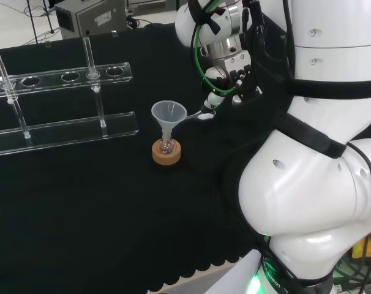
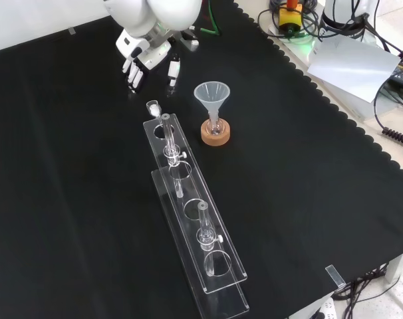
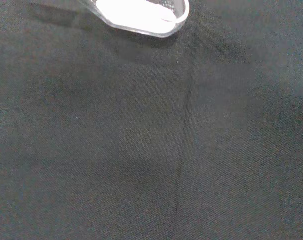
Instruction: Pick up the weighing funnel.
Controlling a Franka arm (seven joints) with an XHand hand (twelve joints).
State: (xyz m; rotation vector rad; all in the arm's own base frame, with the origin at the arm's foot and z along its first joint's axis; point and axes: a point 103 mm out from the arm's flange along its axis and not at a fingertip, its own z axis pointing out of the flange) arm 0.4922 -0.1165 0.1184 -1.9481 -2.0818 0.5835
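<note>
The pick-up is not yet made: the weighing funnel (image 2: 153, 106) lies on the cloth (image 2: 308, 166), left of the funnel (image 2: 211, 96) in the front view and just right of the funnel's rim in the head view. The hand (image 2: 150, 53) hovers above the piece, up and to the left of the funnel in the front view, with its fingers (image 2: 132, 74) pointing down, spread apart and holding nothing; bare cloth shows between the fingertips and the piece. By judgement, the descent, the closing of the fingers round the piece and the lift all remain.
</note>
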